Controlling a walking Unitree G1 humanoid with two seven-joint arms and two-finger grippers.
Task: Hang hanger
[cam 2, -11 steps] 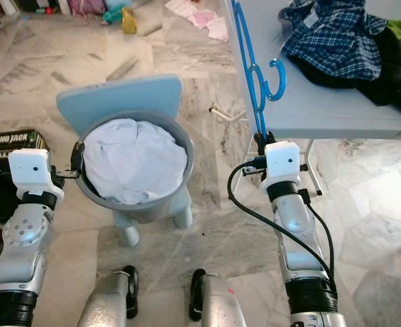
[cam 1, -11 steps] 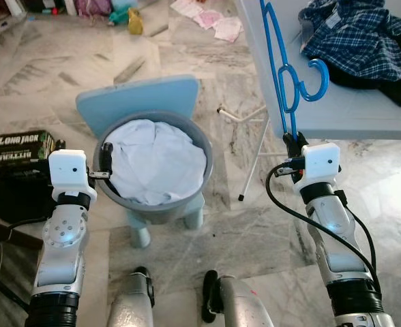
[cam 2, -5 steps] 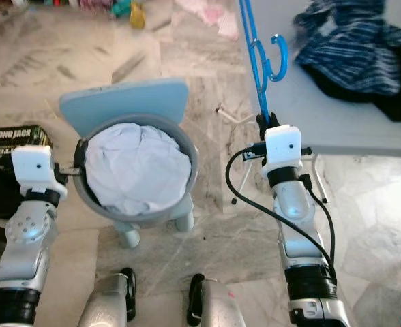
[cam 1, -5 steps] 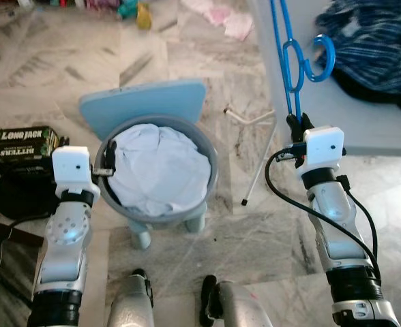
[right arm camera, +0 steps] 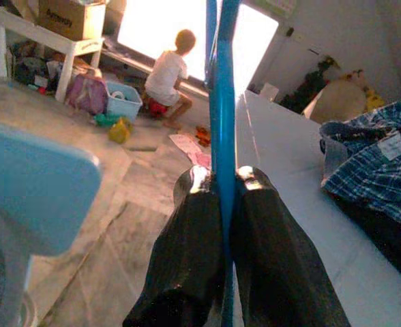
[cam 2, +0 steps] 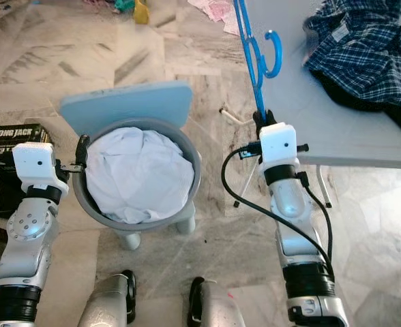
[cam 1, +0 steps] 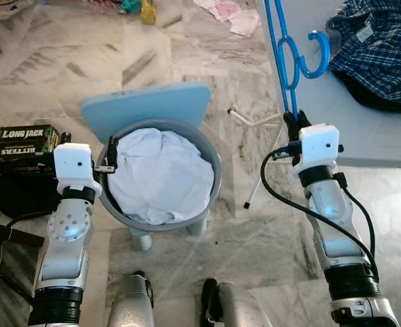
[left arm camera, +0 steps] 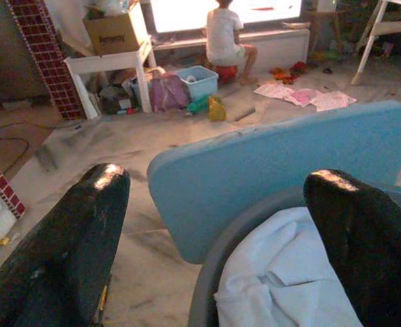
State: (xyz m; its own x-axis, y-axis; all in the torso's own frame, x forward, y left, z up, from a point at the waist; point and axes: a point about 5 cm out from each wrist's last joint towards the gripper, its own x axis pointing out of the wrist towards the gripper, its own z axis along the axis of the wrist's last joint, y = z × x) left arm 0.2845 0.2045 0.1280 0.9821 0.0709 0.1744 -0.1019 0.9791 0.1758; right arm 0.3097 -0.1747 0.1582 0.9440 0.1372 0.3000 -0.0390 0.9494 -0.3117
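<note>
I take the grey basin (cam 1: 211,178) as my reference: it sits on a pale blue stool (cam 1: 146,107) on a grey-veined marble floor (cam 1: 43,61), and it is heaped with white cloth (cam 1: 161,174). My left gripper (cam 1: 110,155) hovers at the basin's left rim with its two black fingers (left arm camera: 57,252) spread wide apart, holding nothing; through its wrist camera I see the stool's back edge and the basin rim between them. To the right of the basin, well apart from it, my right gripper (cam 1: 290,125) is clamped on the lower stem of the blue hanger (cam 1: 288,61), which stands upright above the gripper with its hook curling toward the right; the wrist camera shows both fingers (right arm camera: 190,252) pressed flat against the blue bar. Right of the basin and beyond the gripper stands a light grey table (cam 1: 364,129) on thin white legs, carrying a crumpled blue plaid shirt (cam 1: 381,48) over darker clothing. Left of the basin, on the floor, lies a dark box printed "Long Jack" (cam 1: 24,142). Far behind the basin, pink papers (cam 1: 228,12) are scattered on the floor, and a person (right arm camera: 168,78) sits before a bright window beside a white side table (left arm camera: 108,71) with a cardboard box (left arm camera: 115,30) on top.
</note>
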